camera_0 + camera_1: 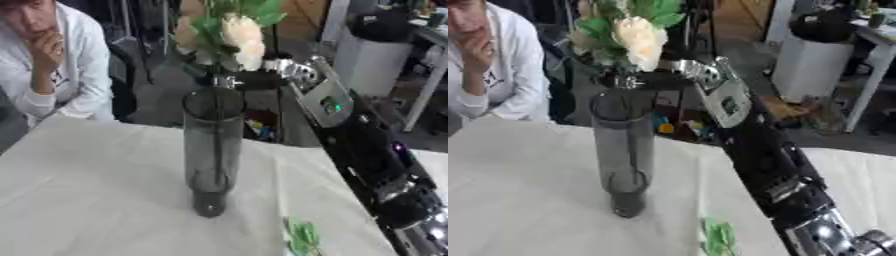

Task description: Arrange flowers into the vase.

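1. One right hand [262, 75], fingers open, is beside a white flower bunch [229, 35] that stands in the vase [211, 150], stem inside.
2. The vase stands upright on the white table [87, 190]; a green sprig [303, 237] lies near.

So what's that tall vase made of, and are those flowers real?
The vase looks like smoky grey glass or clear plastic: a stem shows through its wall. The flowers, standing in it beside the right hand, look artificial, with stiff cream petals and uniform green leaves, though I can't be sure.
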